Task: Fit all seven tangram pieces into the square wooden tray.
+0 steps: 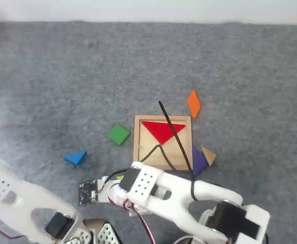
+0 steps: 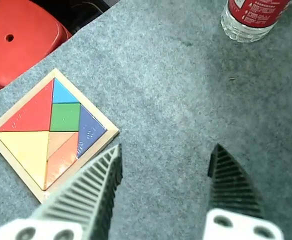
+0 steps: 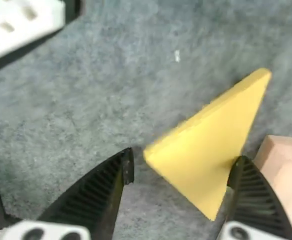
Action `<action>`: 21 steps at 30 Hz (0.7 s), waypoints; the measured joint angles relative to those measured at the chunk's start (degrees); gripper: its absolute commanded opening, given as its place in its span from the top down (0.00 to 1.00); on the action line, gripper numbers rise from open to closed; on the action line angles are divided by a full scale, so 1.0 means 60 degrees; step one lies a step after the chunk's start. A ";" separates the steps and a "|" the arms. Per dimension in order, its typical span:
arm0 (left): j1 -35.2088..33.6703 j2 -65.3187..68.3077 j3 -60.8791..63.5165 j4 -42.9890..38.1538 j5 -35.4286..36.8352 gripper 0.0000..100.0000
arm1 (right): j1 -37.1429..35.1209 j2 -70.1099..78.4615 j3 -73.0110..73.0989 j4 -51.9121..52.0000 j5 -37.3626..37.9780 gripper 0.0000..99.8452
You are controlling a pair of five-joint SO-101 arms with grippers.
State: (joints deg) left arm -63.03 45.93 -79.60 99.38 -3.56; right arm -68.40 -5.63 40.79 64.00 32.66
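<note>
Right wrist view: the right gripper hangs with its jaws spread wide around the yellow triangle. The piece sits tilted on the grey mat, just beside a corner of the square wooden tray. One fingertip overlaps the triangle's edge and the other stands a little apart, so nothing is gripped yet.

In the high view the tray's rim encloses only the red triangle. The green square, blue triangle, orange parallelogram, purple triangle and tan triangle all lie loose around it.

The left gripper is partly open and holds nothing. It hovers over the mat near a second tray with all seven pieces seated, which you can use as a pattern.

- **Grip:** Centre the jaws on the yellow piece before you close. A squeeze near its thin corner would likely twist it out.
- **Lift:** Close slowly until both pads bear, then lift high enough to clear the wooden rim.
- **Placement:** Turn the long side to face outward as in the pattern, and lower the piece flat beside the red one.
- **Cable:** Mind the black cable crossing the tray, which could snag the piece.
</note>
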 measured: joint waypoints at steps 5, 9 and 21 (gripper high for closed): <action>0.0000 0.0015 -0.0044 0.0000 0.0000 0.72 | 0.0073 0.0234 -0.0190 0.0000 0.0000 0.69; 0.0000 0.0015 -0.0044 0.0000 0.0000 0.72 | 0.0088 0.0469 -0.0205 0.0000 0.0000 0.69; 0.0000 0.0015 -0.0044 0.0000 0.0000 0.72 | 0.0088 0.0762 -0.0205 -0.0029 0.0000 0.69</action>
State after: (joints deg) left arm -63.03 46.02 -79.87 99.38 -3.56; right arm -67.87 -1.05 39.56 63.82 32.66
